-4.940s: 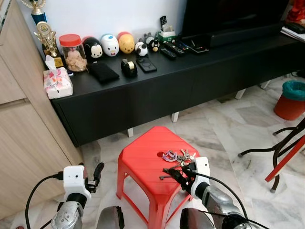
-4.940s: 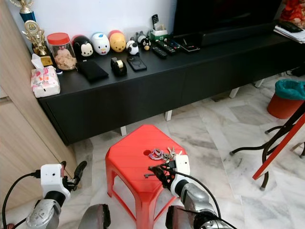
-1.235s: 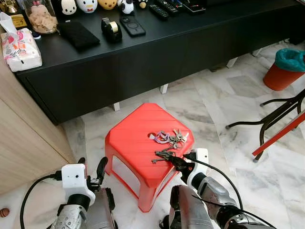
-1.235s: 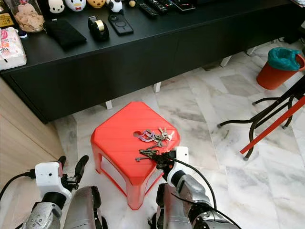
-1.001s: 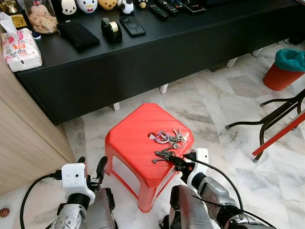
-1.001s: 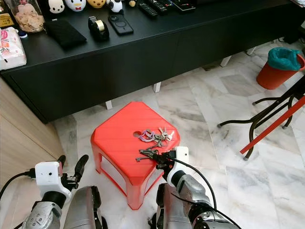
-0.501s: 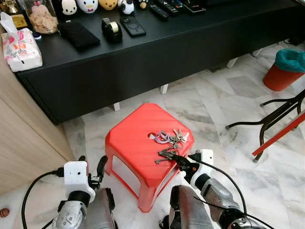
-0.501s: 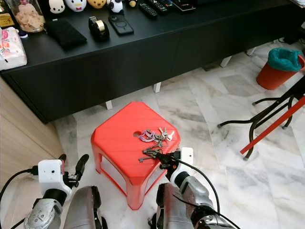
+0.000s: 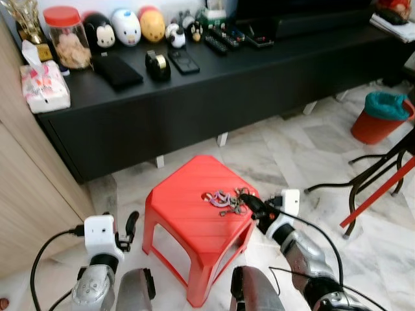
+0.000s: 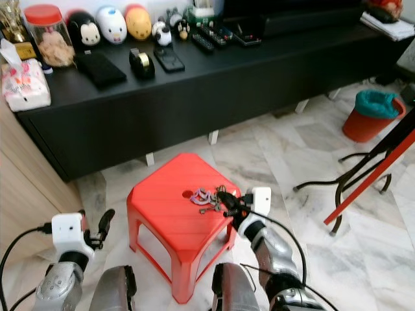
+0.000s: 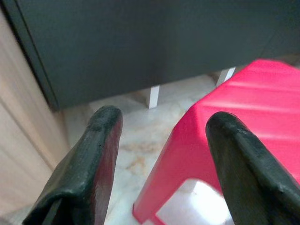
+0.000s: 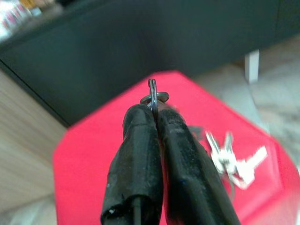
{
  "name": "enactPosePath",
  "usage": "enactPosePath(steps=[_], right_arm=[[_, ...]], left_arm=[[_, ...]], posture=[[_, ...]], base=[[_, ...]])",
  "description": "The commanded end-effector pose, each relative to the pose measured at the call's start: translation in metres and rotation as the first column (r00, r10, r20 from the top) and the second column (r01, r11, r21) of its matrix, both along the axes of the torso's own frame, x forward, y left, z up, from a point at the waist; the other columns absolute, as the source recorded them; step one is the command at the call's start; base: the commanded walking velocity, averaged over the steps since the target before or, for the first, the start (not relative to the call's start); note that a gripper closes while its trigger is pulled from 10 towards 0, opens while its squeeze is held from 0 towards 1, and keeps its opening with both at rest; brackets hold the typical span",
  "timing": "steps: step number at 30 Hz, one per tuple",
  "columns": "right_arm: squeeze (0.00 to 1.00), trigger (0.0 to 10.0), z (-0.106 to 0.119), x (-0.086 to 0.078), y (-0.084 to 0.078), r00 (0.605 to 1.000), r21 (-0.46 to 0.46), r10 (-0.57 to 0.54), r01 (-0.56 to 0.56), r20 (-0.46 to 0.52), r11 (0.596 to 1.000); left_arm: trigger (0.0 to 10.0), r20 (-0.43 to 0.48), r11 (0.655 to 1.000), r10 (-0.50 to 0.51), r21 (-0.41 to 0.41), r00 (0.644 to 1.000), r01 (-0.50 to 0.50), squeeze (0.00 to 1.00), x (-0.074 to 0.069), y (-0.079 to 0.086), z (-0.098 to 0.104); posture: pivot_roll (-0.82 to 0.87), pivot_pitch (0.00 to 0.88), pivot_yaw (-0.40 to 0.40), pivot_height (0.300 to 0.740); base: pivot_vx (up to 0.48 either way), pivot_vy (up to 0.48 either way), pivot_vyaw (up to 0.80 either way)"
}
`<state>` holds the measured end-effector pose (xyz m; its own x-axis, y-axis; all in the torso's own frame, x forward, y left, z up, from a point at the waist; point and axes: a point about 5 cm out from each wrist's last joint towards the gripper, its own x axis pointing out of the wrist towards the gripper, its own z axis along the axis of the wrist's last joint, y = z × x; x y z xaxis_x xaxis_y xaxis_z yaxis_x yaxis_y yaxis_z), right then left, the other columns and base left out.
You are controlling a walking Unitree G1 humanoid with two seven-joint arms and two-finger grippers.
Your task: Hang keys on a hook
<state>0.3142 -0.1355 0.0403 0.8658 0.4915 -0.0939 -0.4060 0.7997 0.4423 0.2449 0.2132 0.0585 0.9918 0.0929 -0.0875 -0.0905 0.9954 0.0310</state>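
A red plastic stool (image 9: 188,223) stands on the marble floor in front of me. On its top lies a bunch of keys (image 9: 219,198) with a purple tag. My right gripper (image 9: 248,202) hovers at the stool's right edge beside that bunch, shut on a metal key ring (image 12: 153,96) that pokes out between its fingertips. The silver keys (image 12: 233,162) on the stool lie just beside the fingers. My left gripper (image 9: 131,225) hangs low to the left of the stool, open with nothing between its fingers (image 11: 86,164).
A long black console (image 9: 214,97) runs behind the stool and carries a jar, round toys, a tape dispenser, a phone and remotes. A wooden cabinet (image 9: 26,188) is on the left. An orange bin (image 9: 379,118) and chair legs (image 9: 379,188) stand on the right.
The camera has tilted up. My right gripper has lifted and moved forward along the stool's right edge, carrying its key ring next to the lying bunch. The left arm has stayed low.
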Motion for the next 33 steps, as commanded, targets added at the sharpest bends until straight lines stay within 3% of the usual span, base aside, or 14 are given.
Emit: enactPosePath(steps=[1,3,4,5,6,11,12,16,18,19,21,24,29,33], right_arm=[[0.00,0.0,0.014,0.007,0.000,0.998,0.002,0.000,0.000,0.070,1.000],[0.00,0.0,0.019,0.009,0.002,0.995,0.002,0.009,-0.009,0.097,1.000],[0.00,4.2,0.023,0.009,0.002,0.992,-0.010,0.012,-0.011,0.125,1.000],[0.00,4.2,0.024,0.009,0.001,0.991,-0.015,0.010,-0.008,0.132,1.000],[0.00,10.0,0.025,0.008,-0.004,0.990,-0.023,-0.022,0.026,0.137,0.999],[0.00,10.0,0.001,0.000,-0.040,0.972,-0.164,-0.234,0.227,-0.021,0.960],[0.00,10.0,-0.017,-0.009,-0.058,0.934,-0.270,-0.337,0.296,-0.119,0.916],[0.00,10.0,-0.036,-0.023,-0.078,0.863,-0.401,-0.451,0.339,-0.227,0.851],[0.00,10.0,-0.029,-0.017,-0.075,0.873,-0.351,-0.442,0.355,-0.207,0.866],[0.00,10.0,-0.010,-0.002,-0.061,0.894,-0.155,-0.411,0.387,-0.177,0.909],[0.00,10.0,0.001,0.006,-0.054,0.910,-0.063,-0.390,0.385,-0.143,0.921],[0.00,10.0,0.013,0.012,-0.041,0.949,-0.156,-0.314,0.308,-0.018,0.938],[0.00,10.0,0.024,0.016,-0.025,0.957,-0.157,-0.275,0.287,0.090,0.945],[0.00,10.0,0.029,0.013,-0.017,0.956,-0.237,-0.221,0.264,0.192,0.935]], left_arm=[[10.0,-0.008,1.000,0.003,0.001,1.000,-0.003,0.00,0.002,-0.001,-0.005],[10.0,-0.003,1.000,0.003,-0.001,1.000,-0.003,0.00,0.006,0.000,-0.005],[10.0,0.003,1.000,0.004,-0.005,1.000,-0.004,0.00,0.009,0.000,-0.005],[10.0,0.004,1.000,0.004,-0.005,1.000,-0.004,0.00,0.009,0.000,-0.005],[10.0,0.009,1.000,0.004,-0.009,1.000,-0.004,0.00,0.011,0.000,-0.005],[10.0,0.017,1.000,-0.005,-0.020,1.000,0.005,0.00,0.015,-0.004,-0.005],[10.0,0.016,1.000,-0.010,-0.024,1.000,0.010,0.00,0.015,-0.006,-0.005],[10.0,0.018,0.999,-0.024,-0.026,1.000,0.024,0.00,0.017,-0.009,-0.006],[10.0,0.018,0.999,-0.026,-0.023,0.999,0.027,0.00,0.018,-0.008,-0.006],[10.0,0.023,0.999,-0.024,-0.020,0.999,0.025,0.00,0.020,-0.006,-0.005],[10.0,0.027,1.000,-0.024,-0.018,0.999,0.024,0.00,0.021,-0.005,-0.004],[10.0,0.030,1.000,-0.025,-0.016,0.999,0.026,0.00,0.023,-0.005,-0.003],[10.0,0.040,0.999,-0.027,-0.017,0.999,0.028,0.00,0.024,-0.007,-0.002],[10.0,0.037,1.000,-0.024,-0.019,0.999,0.025,0.00,0.021,-0.007,-0.005]], posture=[[0.06,0.000,-0.130,0.596],[0.05,0.000,-0.127,0.596],[0.04,0.000,-0.122,0.596],[0.04,0.000,-0.122,0.596],[0.04,0.000,-0.117,0.596],[0.02,0.000,-0.105,0.596],[0.02,0.000,-0.101,0.596],[0.02,0.000,-0.098,0.596],[0.02,0.000,-0.097,0.596],[0.01,0.000,-0.092,0.596],[0.02,0.000,-0.092,0.596],[0.02,0.000,-0.092,0.596],[0.03,0.000,-0.094,0.596],[0.03,0.000,-0.093,0.596]], base=[[0.000,0.000,0.00],[0.000,0.000,0.00],[0.000,0.000,0.00],[0.000,0.000,0.00],[0.000,0.000,0.00],[0.000,0.000,0.00],[0.000,0.000,0.00],[0.000,0.000,0.00],[0.000,0.000,0.00],[0.000,0.000,0.00],[0.000,0.000,0.00],[0.000,0.000,0.00],[0.000,0.000,0.00],[0.000,0.000,0.00]])
